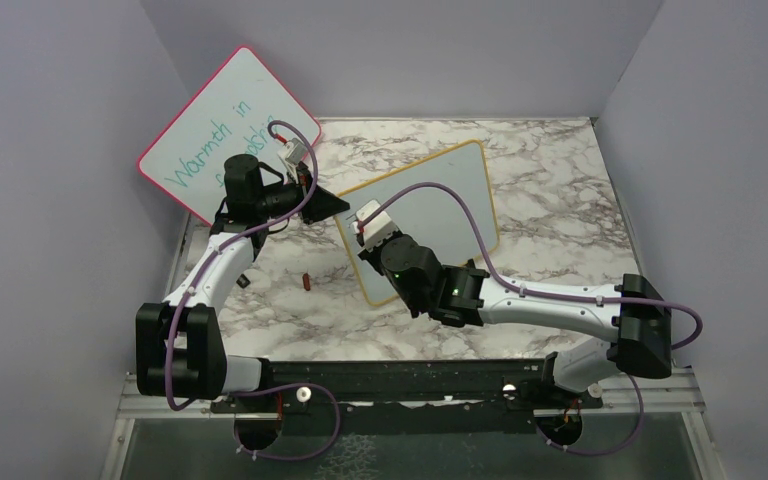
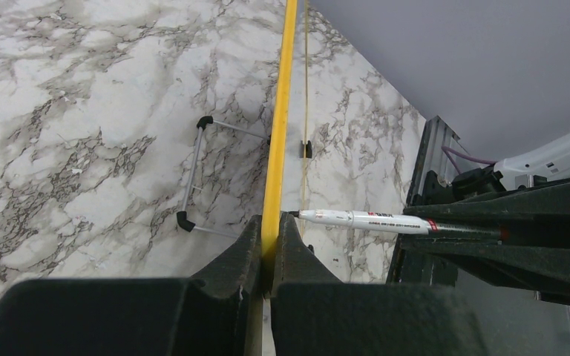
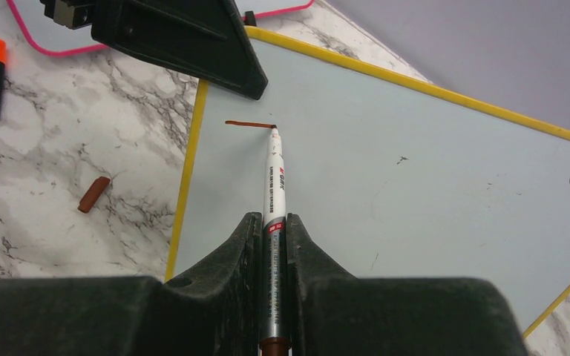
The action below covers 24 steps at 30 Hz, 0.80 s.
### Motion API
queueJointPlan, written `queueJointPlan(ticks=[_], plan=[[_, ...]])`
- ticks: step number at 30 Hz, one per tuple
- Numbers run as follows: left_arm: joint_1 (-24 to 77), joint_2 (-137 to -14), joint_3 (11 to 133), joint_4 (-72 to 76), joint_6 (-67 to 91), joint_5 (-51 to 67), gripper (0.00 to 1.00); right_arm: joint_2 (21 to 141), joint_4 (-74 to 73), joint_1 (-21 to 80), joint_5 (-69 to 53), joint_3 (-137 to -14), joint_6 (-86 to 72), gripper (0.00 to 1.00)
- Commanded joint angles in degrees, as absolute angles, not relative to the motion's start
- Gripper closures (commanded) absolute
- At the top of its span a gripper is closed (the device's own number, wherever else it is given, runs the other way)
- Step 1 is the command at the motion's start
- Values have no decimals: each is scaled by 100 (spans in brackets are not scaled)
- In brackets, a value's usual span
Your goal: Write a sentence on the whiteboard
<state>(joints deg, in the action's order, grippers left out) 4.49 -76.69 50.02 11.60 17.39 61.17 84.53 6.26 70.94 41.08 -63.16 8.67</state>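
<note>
Now | your left gripper (image 2: 271,224) pinches the whiteboard's (image 1: 440,190) yellow edge | your right gripper (image 3: 272,217), clamped on the marker (image 3: 274,174), tip on 1 short stroke (image 3: 249,124) | open board runs toward the counter's far-right corner.

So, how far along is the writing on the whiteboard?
Done: the cap lies off the marker, the left gripper clamps the whiteboard by its yellow frame, and the right gripper grips the marker. In hand: one short red-brown stroke, the tip at its end. Left: nearly all the words; the rest of the board bears no writing.
</note>
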Motion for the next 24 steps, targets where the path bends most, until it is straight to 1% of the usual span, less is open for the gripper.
queueJointPlan(ticks=[1, 6, 14, 24], plan=[[440, -7785, 4983, 987, 1415, 6075, 100, 8422, 593, 7145, 4463, -6316, 870, 100], [439, -7788, 4983, 984, 1414, 6075, 100, 8341, 611, 7140, 4459, -6275, 883, 100], [440, -7797, 4987, 985, 1415, 6071, 100, 8037, 775, 7143, 3650, -6120, 1007, 100], [439, -7798, 4983, 989, 1415, 6082, 100, 8236, 738, 7146, 3666, -6219, 949, 100]])
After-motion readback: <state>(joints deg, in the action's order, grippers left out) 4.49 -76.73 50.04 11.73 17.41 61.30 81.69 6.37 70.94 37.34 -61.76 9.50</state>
